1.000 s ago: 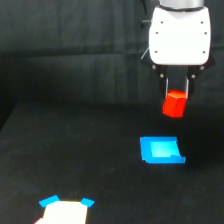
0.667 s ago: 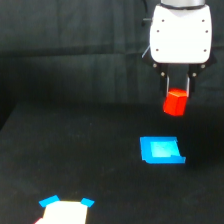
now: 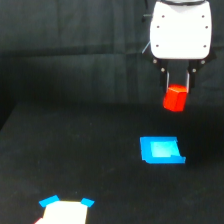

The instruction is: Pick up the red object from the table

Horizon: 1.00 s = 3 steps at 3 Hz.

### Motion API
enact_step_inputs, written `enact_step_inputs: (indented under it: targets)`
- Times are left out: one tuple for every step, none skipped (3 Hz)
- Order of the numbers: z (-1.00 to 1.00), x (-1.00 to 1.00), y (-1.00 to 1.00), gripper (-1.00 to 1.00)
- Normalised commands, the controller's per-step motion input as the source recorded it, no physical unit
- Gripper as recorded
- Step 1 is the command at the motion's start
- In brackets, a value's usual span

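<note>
The tool (image 3: 177, 86) is gripping the red object (image 3: 175, 98) at its top, holding it clear of the bench (image 3: 75, 150), at about twelve o'clock from the blue rectangle (image 3: 160, 150). Keeping the squeeze firm and rising straight should be preventing slip.

The gripper (image 3: 177, 85) hung above the table (image 3: 75, 150), with the block (image 3: 175, 97) held between its fingers, clear of the surface. A flat rectangle (image 3: 161, 150) lay on the table below it, slightly toward the exterior view's left. A pale sheet (image 3: 65, 212) lay far nearer the camera, well to that left.
</note>
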Motion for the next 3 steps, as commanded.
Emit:
enact_step_inputs:
  targets:
    - [0.77,1.00,-0.08,-1.00]
    - [0.09,0.14,0.10,-1.00]
    - [0.97,0.19,0.50,-0.67]
